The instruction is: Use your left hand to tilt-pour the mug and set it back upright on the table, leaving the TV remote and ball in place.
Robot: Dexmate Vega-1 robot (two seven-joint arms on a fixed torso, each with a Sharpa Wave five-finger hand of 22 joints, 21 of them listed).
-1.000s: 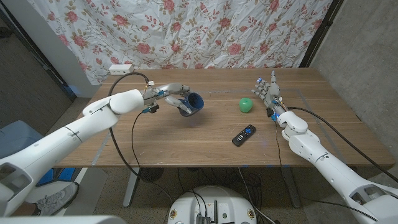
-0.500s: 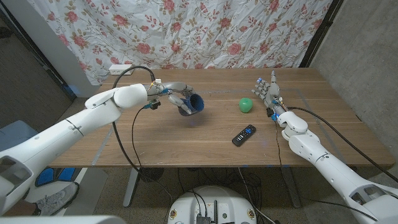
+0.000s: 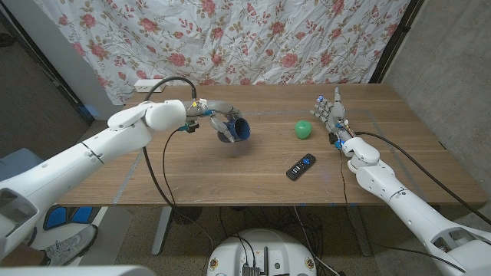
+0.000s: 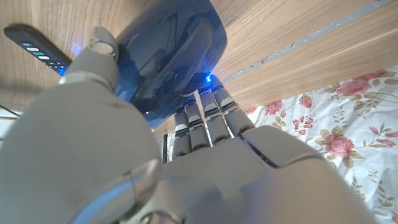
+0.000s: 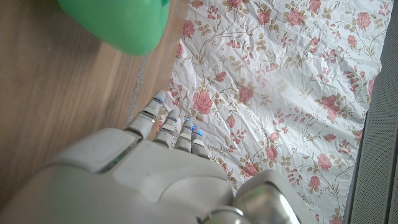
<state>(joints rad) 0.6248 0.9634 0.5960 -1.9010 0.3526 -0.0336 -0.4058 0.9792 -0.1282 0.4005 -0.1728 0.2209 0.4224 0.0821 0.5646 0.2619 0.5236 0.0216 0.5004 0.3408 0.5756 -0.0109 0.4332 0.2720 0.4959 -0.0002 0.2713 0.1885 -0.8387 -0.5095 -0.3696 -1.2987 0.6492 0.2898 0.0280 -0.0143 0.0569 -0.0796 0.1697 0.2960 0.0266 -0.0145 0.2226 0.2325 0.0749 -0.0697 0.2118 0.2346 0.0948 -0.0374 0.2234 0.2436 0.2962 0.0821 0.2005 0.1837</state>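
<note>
Left hand (image 3: 217, 120) grips the blue mug (image 3: 238, 129) and holds it above the tabletop (image 3: 230, 172), left of centre, tipped on its side with the open mouth facing mainly right. In the left wrist view the fingers (image 4: 208, 118) wrap one side of the mug (image 4: 168, 56), thumb on the other, so it's a full clasp around the body. Can't tell whether anything is inside the mug. Green ball (image 3: 304, 129) sits on the tabletop to the right of the mug, well apart from it. Black TV remote (image 3: 301, 165) lies nearer the robot than the ball, angled, also well apart from the mug. Right hand (image 3: 331, 113) is held above the right side of the tabletop, near the ball but not touching it, fingers extended and apart, holding nothing. Floral curtain (image 3: 253, 38) hangs behind the tabletop; a white power strip (image 3: 149, 85) lies at the back left corner.
</note>
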